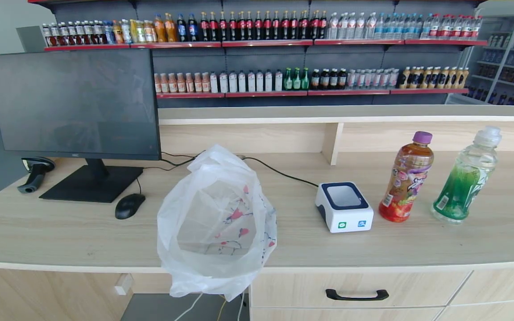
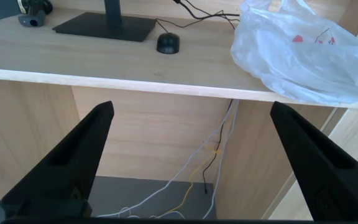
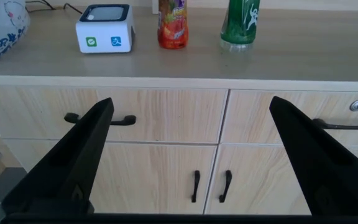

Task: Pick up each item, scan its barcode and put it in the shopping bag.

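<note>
woodgrain counter (image 1: pixel 60 232), crinkled plastic bag (image 1: pixel 217 214), boxy scanner (image 1: pixel 344 206), left claw (image 2: pixel 191 107) and right claw (image 3: pixel 190 101) spread

R gripper (image 3: pixel 190 111) is held in front of tabletop (image 3: pixel 303 62) edge, jaws gaping wide, facing drawers (image 3: pixel 160 115) & cabinet doors (image 3: pixel 166 180). Up top, barcode scanner (image 3: pixel 105 28), red-label drink bottle (image 3: pixel 173 26) & green-label bottle (image 3: pixel 240 23) are standing in a row; plastic shopping bag (image 3: pixel 2 31) is sitting near scanner.
</note>
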Robot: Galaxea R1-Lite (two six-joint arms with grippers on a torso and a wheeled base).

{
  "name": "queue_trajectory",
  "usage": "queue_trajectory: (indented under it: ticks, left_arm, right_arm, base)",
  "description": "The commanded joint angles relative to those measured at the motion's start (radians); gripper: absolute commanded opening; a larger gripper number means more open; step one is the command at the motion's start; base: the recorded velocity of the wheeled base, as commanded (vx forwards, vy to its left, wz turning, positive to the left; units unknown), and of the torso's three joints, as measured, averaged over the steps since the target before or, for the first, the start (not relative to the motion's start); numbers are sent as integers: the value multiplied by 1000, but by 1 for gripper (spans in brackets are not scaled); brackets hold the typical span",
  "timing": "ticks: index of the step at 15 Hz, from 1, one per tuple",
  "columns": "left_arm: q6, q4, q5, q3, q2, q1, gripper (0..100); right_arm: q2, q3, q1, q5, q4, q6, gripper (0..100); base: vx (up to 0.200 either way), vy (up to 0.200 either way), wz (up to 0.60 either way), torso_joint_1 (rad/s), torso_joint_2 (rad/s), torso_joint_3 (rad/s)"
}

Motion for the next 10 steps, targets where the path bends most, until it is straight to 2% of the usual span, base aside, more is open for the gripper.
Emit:
queue_trajectory:
  ticks: [1,10]
  left_arm:
    - [0,0,0,0,0,0,100]
    - [0,0,0,0,0,0,100]
  right_arm:
    - [1,0,0,11,-2,-11,100]
    - [1,0,0,17,-7,-23,100]
  base:
    - [0,0,0,0,0,0]
    - [0,0,0,0,0,0]
